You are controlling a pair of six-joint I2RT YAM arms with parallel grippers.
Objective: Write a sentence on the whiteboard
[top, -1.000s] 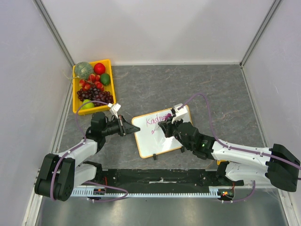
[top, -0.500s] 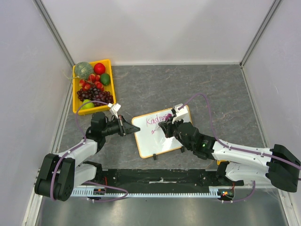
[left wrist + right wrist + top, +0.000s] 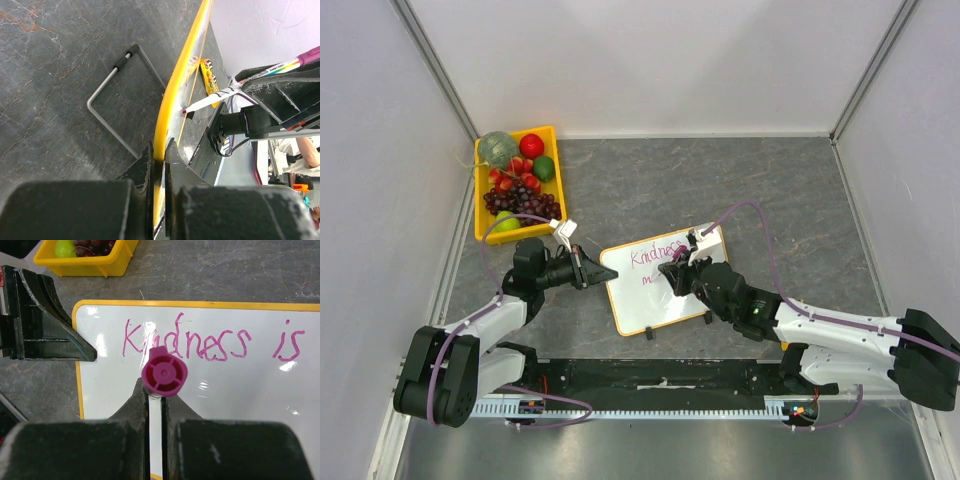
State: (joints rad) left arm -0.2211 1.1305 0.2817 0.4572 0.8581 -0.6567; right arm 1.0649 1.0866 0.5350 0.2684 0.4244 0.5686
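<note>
From above, the board (image 3: 650, 305) sits askew on the grey bench (image 3: 720, 180) just below the frame's centre. The left gripper (image 3: 594, 270) is at its left end and the right gripper (image 3: 677, 272) is over its middle. A yellow tray (image 3: 477, 200) of fruit (image 3: 520, 165) stands well apart at the upper left. This view shows the sentence (image 3: 658, 257) as pink writing with the first stroke of a second line under it, all but "Kindness" too small to read. The right wrist view gives it plainly: "Kindness is" runs across the board's top line. The second line is hidden there behind the marker (image 3: 164, 371), whose pink end cap faces the camera, clenched between the right gripper's fingers. Only the left wrist view shows the board edge-on. There the left gripper is clamped on the yellow frame, one finger on each face, and the marker's tip touches the writing face at mid-frame. A wire stand (image 3: 123, 60) shows behind the back face, over the bench; whether it touches the bench I cannot tell.
</note>
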